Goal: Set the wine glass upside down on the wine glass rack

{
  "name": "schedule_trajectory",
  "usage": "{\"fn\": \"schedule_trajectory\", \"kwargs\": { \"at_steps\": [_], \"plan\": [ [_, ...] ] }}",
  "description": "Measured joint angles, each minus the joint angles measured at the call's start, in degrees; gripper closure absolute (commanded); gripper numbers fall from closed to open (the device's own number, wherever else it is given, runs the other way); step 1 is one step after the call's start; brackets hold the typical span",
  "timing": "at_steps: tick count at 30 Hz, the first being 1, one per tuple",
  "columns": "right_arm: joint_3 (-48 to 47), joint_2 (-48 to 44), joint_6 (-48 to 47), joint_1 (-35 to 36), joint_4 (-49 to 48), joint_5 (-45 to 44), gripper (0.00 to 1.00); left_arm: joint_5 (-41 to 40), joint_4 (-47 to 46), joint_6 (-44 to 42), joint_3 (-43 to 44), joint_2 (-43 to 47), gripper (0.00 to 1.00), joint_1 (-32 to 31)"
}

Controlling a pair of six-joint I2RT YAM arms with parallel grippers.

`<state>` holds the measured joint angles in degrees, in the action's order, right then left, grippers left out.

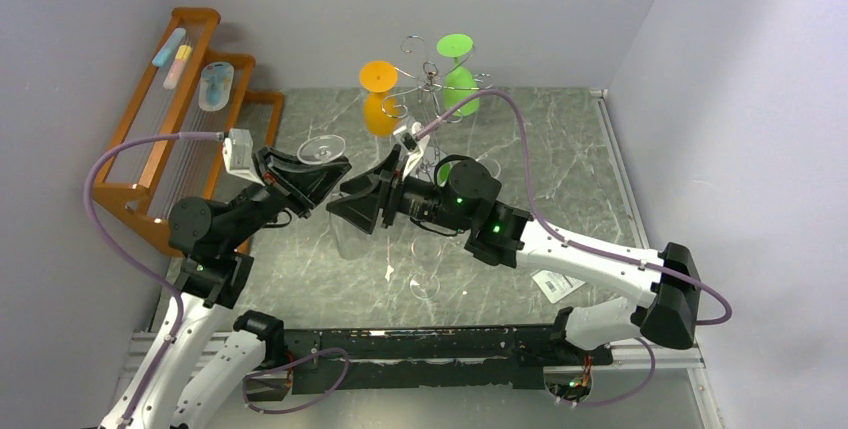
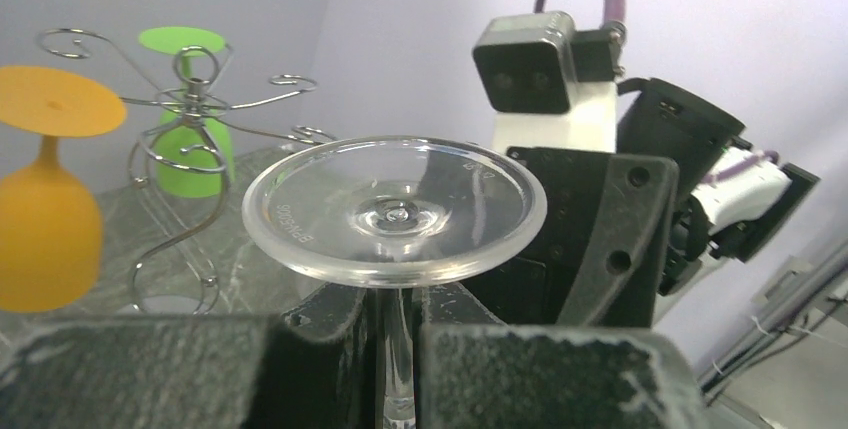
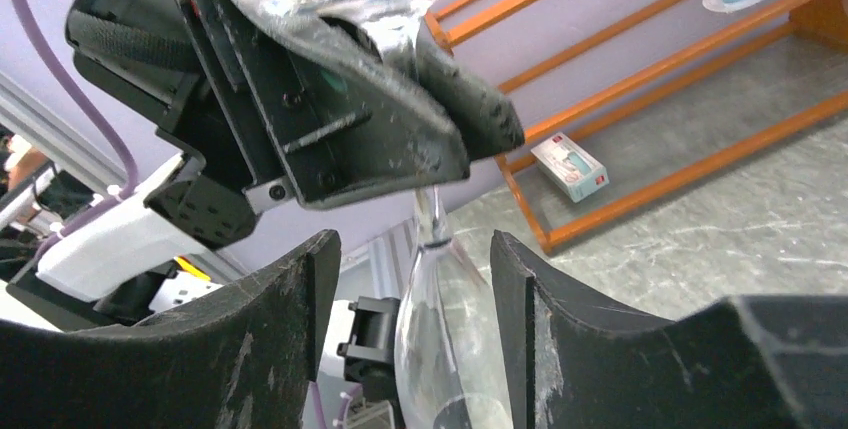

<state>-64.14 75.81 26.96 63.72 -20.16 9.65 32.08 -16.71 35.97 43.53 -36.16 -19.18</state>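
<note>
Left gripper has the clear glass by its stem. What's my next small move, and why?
Probably shut the right gripper on the wine glass: its open fingers straddle the bowl below the stem, which the left gripper clamps, foot up. That would set up a handover toward the wine glass rack.

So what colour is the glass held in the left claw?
Clear, colourless; the wine glass shows best in the left wrist view.

Grey-green marbled counter (image 1: 570, 169); wooden rack (image 1: 236, 61) stands along its left edge; wire rack (image 2: 192, 99) rests its round base near the back; white tag (image 1: 553, 284) lies flat at right
</note>
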Motion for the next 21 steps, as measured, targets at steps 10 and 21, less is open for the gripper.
{"fn": "schedule_trajectory", "kwargs": {
  "at_steps": [10,21],
  "plan": [
    [1.53,2.69,1.49,0.28,-8.28,-0.46,0.86,4.39,-3.98,0.92,-0.98,1.31,0.95,-0.04],
    [5.64,1.07,-0.39,0.57,-14.8,-1.07,1.0,6.21,-3.91,2.03,-1.03,1.53,0.59,-0.04]
  ]
}}
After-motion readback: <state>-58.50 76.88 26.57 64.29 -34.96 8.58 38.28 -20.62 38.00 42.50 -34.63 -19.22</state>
